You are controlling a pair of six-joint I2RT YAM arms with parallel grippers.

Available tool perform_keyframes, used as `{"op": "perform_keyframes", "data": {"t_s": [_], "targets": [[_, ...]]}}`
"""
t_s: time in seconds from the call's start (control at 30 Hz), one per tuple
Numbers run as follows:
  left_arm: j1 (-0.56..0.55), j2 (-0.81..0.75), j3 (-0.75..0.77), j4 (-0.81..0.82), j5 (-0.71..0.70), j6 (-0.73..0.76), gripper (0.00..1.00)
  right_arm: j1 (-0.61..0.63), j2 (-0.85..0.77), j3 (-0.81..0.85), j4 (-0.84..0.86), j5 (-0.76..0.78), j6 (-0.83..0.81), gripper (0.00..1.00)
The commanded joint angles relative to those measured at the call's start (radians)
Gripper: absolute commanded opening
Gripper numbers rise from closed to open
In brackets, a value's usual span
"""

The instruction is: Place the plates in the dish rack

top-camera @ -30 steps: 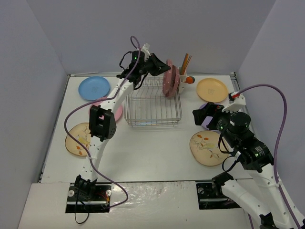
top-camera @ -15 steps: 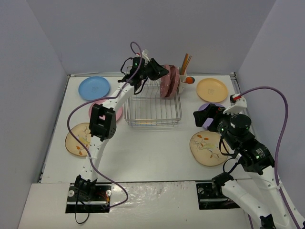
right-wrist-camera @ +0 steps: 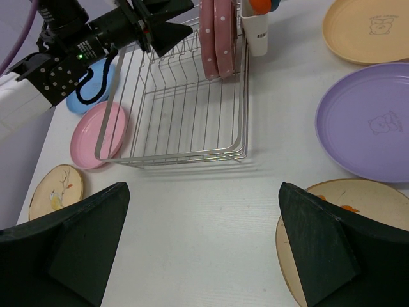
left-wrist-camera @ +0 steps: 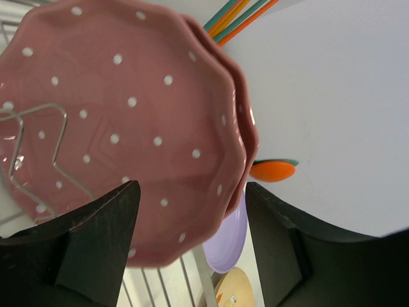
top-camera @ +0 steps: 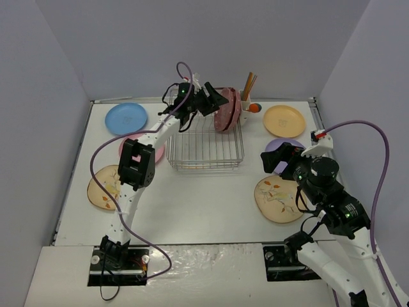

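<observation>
Two dotted dark-pink plates [top-camera: 227,110] stand upright side by side at the far right end of the wire dish rack [top-camera: 204,144]. My left gripper [top-camera: 214,102] is open, its fingers straddling the near plate's [left-wrist-camera: 121,115] rim without pinching it. My right gripper [top-camera: 275,158] hangs open and empty over bare table [right-wrist-camera: 203,188], between the rack [right-wrist-camera: 179,115] and the right leaf plate [right-wrist-camera: 339,217]. Flat on the table lie the lavender plate [right-wrist-camera: 367,125], orange-yellow plate [top-camera: 284,120], blue plate [top-camera: 126,118], pink plate [right-wrist-camera: 96,134] and left leaf plate [top-camera: 102,187].
A white utensil cup [right-wrist-camera: 257,32] with sticks and an orange utensil hangs on the rack's far right corner. Grey walls enclose the table on three sides. The left arm's elbow [top-camera: 135,165] hangs over the pink plate.
My left gripper has opened and let go of the dotted plate, which now stands in the rack beside the other one. The right arm drifted slightly nearer.
</observation>
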Motion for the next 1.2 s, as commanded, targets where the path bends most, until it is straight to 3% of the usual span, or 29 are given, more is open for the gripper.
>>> {"op": "perform_keyframes", "data": {"t_s": [0.0, 0.07, 0.13, 0.27, 0.43, 0.5, 0.83, 1.17], "targets": [[-0.005, -0.243, 0.003, -0.029, -0.026, 0.1, 0.67, -0.005, 0.005, -0.012, 0.021, 0.039, 0.042, 1.0], [-0.007, -0.293, -0.009, -0.137, -0.051, 0.153, 0.7, -0.006, 0.007, -0.023, 0.014, 0.027, 0.052, 1.0], [-0.008, -0.389, -0.059, -0.323, -0.161, 0.219, 0.75, -0.005, 0.01, -0.043, 0.008, 0.017, 0.062, 1.0], [-0.004, -0.559, -0.196, -0.507, -0.346, 0.3, 0.83, -0.005, 0.026, -0.066, 0.005, -0.038, 0.072, 1.0], [0.028, -0.804, -0.452, -0.636, -0.536, 0.292, 0.9, -0.005, 0.089, -0.064, 0.005, -0.127, 0.027, 1.0], [0.075, -0.934, -0.624, -0.668, -0.585, 0.26, 0.95, -0.003, 0.112, -0.054, 0.006, -0.157, -0.001, 1.0], [0.417, -1.412, -1.278, -0.692, -0.554, 0.032, 0.97, 0.001, 0.225, -0.051, 0.046, -0.331, -0.065, 1.0], [0.743, -1.574, -1.556, -0.662, -0.433, 0.043, 0.97, 0.003, 0.246, -0.053, 0.094, -0.467, -0.136, 1.0]]}}
